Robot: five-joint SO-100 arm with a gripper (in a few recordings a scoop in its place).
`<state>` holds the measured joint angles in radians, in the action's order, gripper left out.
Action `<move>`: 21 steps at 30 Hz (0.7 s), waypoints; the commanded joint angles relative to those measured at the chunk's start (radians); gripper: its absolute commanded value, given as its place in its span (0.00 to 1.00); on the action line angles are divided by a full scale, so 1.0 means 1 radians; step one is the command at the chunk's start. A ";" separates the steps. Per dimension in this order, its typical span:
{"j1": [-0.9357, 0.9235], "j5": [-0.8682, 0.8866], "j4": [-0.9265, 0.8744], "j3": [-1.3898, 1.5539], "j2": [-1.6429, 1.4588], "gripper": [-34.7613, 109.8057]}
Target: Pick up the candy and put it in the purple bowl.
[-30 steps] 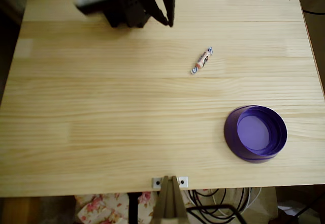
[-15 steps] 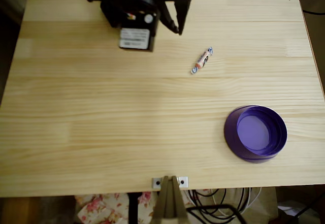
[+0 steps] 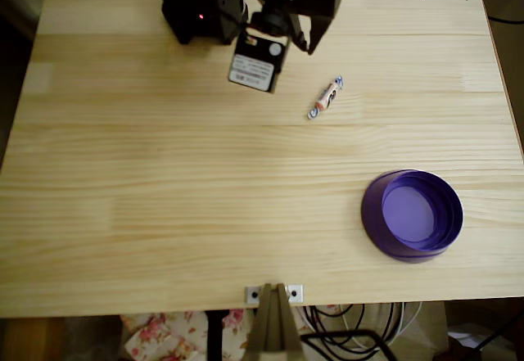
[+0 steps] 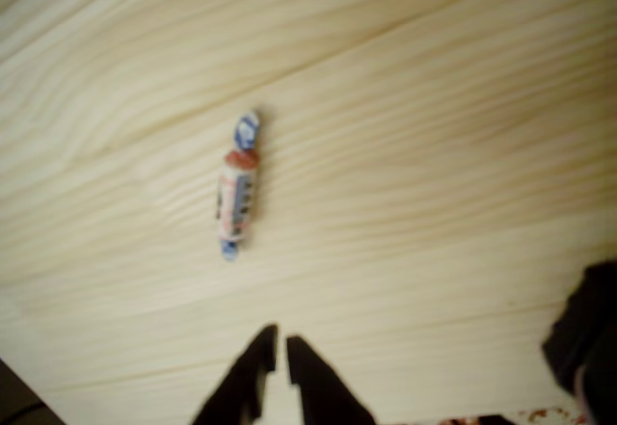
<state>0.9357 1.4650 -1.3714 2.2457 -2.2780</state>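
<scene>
So the candy [image 3: 327,97] is lying loose on the bare wooden bench [image 3: 164,197], off toward the back, well apart from the purple bowl [image 3: 413,215] near the front right in the overhead view, so I'd guess it's an open reach with nothing in the way. The gripper [image 4: 281,359] hangs short of the candy with its tips nearly together, holding nothing. A white label [image 3: 253,69] sits on the arm, but the print's too small to read, same with the wrapper.

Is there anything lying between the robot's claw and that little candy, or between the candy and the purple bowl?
Nothing visible. In the overhead view only bare wood separates the gripper from the candy, and bare table lies between the candy and the purple bowl.
</scene>
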 commanded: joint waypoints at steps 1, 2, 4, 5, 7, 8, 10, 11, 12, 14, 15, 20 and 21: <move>0.040 0.106 -0.017 -0.137 0.091 0.24; 0.048 0.137 -0.040 -0.173 0.132 0.24; 0.058 0.179 -0.089 -0.253 0.213 0.24; 0.063 0.192 -0.104 -0.285 0.242 0.24; 0.064 0.198 -0.098 -0.311 0.265 0.24; 0.064 0.195 -0.081 -0.310 0.264 0.24; 0.071 0.198 -0.051 -0.298 0.262 0.24; 0.080 0.210 -0.040 -0.293 0.275 0.24; 0.089 0.219 -0.026 -0.293 0.293 0.24; 0.100 0.222 0.009 -0.299 0.337 0.24; 0.103 0.224 0.026 -0.304 0.359 0.24; 0.112 0.247 0.109 -0.281 0.379 0.24; 0.115 0.261 0.112 -0.287 0.383 0.24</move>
<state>1.0262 1.5294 -1.2839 2.0141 -1.8699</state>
